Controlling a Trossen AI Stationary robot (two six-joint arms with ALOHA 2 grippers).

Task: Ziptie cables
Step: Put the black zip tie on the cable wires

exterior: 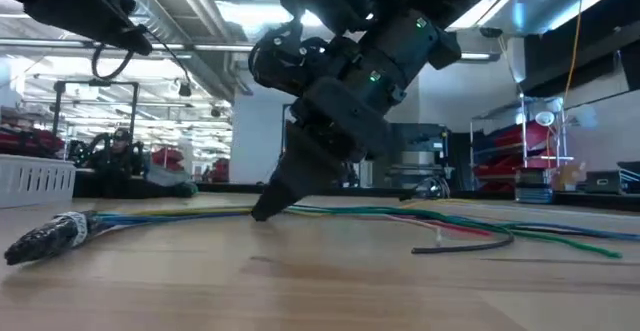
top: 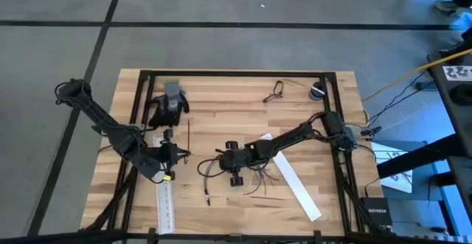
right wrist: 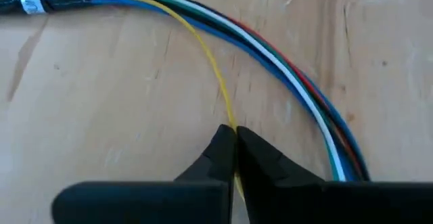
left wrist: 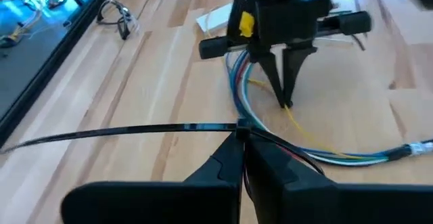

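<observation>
Nearby — white strip [top: 297, 186] beside cables [top: 251, 176] mid-table | right gripper [right wrist: 235, 135] pinching yellow wire [right wrist: 215, 82] | left gripper [left wrist: 241, 136] clamped on black ziptie [left wrist: 122, 132] | cable ends splay — partly hidden under right arm

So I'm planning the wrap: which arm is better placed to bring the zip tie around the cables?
Probably left: the left gripper is shut on the black zip tie beside the cables, while the right gripper pinches a yellow wire.

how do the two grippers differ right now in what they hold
The left gripper is pinched on a thin black zip tie, held level. The right gripper is pinched on one yellow wire of the cables, tips down at the table. Both are shut.
</observation>
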